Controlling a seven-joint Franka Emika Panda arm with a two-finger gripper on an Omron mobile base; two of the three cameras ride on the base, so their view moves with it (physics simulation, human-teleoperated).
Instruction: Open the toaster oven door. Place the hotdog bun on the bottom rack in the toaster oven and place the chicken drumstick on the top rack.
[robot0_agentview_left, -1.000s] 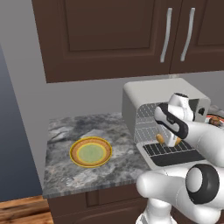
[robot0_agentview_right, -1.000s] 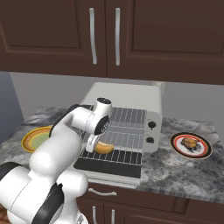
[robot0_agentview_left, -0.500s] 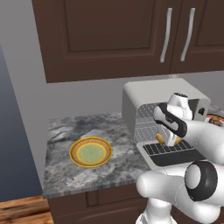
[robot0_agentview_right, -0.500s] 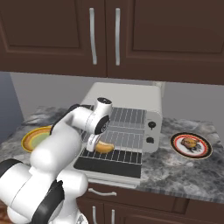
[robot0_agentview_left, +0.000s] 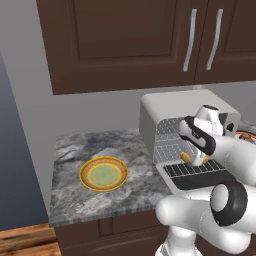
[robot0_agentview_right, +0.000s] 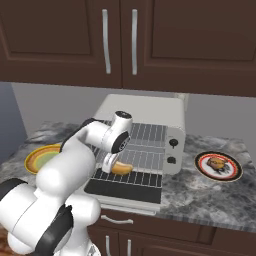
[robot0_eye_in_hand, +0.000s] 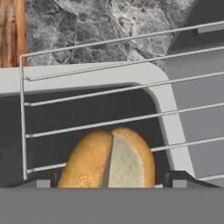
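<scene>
**A:** So where does the hotdog bun (robot0_agentview_right: 122, 168) sit right now?

**B:** On the bottom rack (robot0_agentview_right: 142, 176), which is slid out over the open toaster oven door (robot0_agentview_right: 125, 191). From the hand view the bun lies near the rack's front left corner, split side showing, on the wires rather than hanging from anything.

**A:** And the gripper (robot0_agentview_right: 108, 162)?

**B:** It's just above and beside the bun. In the hand view its fingertips (robot0_eye_in_hand: 43, 183) stand apart on either side of the bread, with a gap at each flank, so I read it as spread wide and holding nothing. The base views are too small to confirm the gap.

**A:** What could go wrong from here?

**B:** Mainly the retreat. The fingers are straddling the bun, so a sideways pull would drag or roll it toward the rack's edge. It's close to that corner, and it could tip off onto the door glass. A straight lift clear of the bread avoids that.

**A:** Anything else?

**B:** The top rack (robot0_agentview_right: 145, 133) sits back inside the oven, behind and above the work area. A lift that goes too far in could knock the hand against those wires or the toaster oven (robot0_agentview_right: 150, 112) shell.

**A:** And the chicken drumstick (robot0_agentview_right: 217, 163)?

**B:** On the plate (robot0_agentview_right: 218, 166) to the oven's right, well apart from the arm. Reaching it means swinging across the open door, so the elbow could clip the protruding rack and jolt the bun.
</scene>
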